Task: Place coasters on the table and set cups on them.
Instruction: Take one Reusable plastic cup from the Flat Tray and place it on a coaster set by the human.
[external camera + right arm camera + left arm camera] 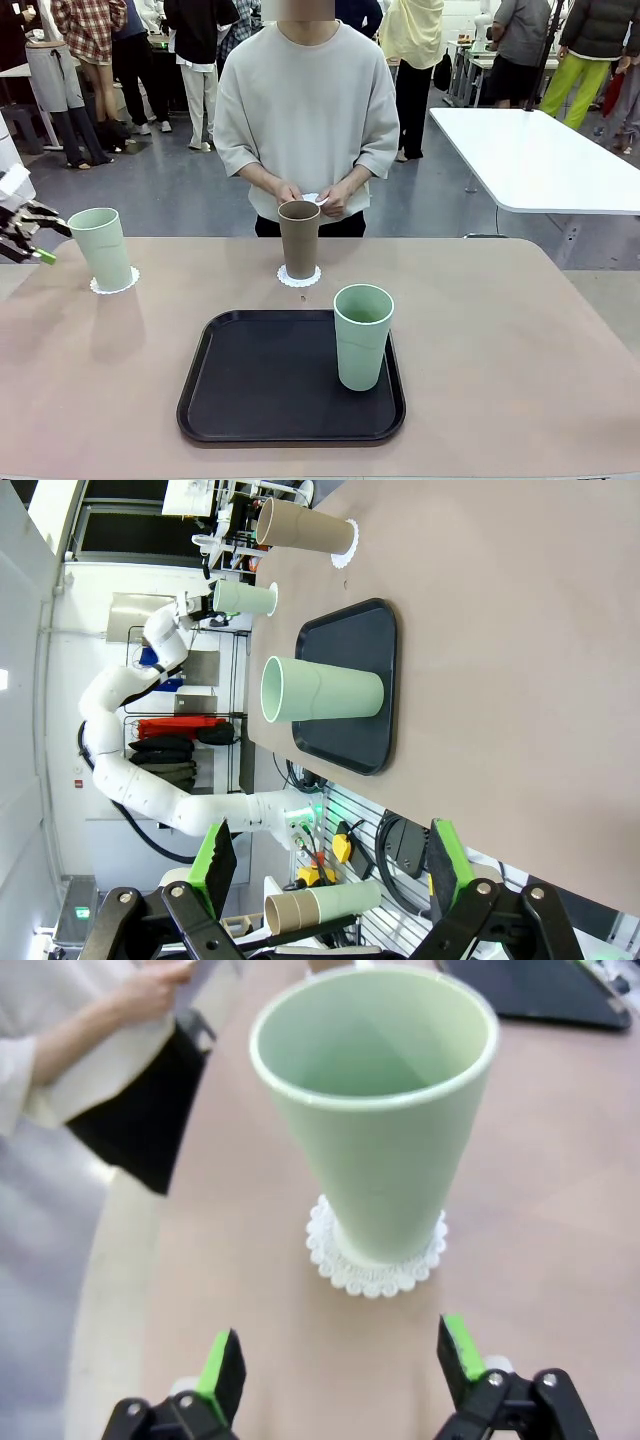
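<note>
Left gripper [340, 1352] comes first: we see its jaws spread wide, green pads well apart, with nothing between them. Straight ahead of these jaws, near but not touching them, a pale green cup [375, 1130] stands upright on a white scalloped coaster [375, 1265]. Both rest on the beige tabletop [560, 1230]. Farther ahead and off to one side of the same jaws, a brown cup [299, 238] stands upright on a second coaster [299, 277].

We see the right gripper [330, 848] with its jaws also fully apart and empty. Ahead of these jaws and well apart from them, a second pale green cup [362, 335] stands upright directly on the floor of a black tray [250, 400]. Beyond the brown cup, farthest from both sets of jaws, the person's hands [337, 200] hold a small white thing [312, 198] between them. It is too small for us to identify.
</note>
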`<state>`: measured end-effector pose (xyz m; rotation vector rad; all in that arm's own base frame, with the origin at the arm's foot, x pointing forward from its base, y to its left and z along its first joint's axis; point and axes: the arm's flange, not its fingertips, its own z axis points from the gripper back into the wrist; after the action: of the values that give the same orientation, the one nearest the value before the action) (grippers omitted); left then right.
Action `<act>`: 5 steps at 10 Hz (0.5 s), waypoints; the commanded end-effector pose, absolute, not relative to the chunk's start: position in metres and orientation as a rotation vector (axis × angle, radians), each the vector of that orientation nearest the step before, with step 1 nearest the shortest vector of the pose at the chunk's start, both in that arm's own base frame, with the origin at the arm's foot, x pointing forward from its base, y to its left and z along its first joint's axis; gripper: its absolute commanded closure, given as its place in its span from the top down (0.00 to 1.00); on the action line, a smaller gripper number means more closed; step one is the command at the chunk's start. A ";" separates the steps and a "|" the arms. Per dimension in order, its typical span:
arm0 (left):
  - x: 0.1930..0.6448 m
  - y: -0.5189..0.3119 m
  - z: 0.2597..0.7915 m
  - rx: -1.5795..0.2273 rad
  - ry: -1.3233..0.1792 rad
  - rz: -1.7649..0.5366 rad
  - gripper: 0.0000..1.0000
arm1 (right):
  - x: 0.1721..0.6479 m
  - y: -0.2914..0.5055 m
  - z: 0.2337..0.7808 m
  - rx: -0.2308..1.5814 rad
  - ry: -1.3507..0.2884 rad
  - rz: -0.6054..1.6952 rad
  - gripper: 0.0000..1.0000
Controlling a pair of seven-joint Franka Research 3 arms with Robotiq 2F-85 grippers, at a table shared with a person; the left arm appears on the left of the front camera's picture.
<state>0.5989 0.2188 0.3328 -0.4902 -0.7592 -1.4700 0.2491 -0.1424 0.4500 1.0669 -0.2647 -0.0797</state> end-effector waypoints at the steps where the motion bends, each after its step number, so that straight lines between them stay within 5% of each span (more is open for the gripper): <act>1: 0.550 0.208 0.378 -0.283 -0.688 -1.497 1.00 | 0.251 -0.142 0.450 1.083 -0.276 -0.073 1.00; 5: 0.474 0.175 0.473 0.109 -0.625 -1.767 1.00 | 0.251 -0.142 0.450 1.083 -0.276 -0.073 1.00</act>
<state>0.5053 0.1991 0.4729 -0.0136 -0.6323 -1.7228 0.2491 -0.1423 0.4501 1.0668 -0.2646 -0.0795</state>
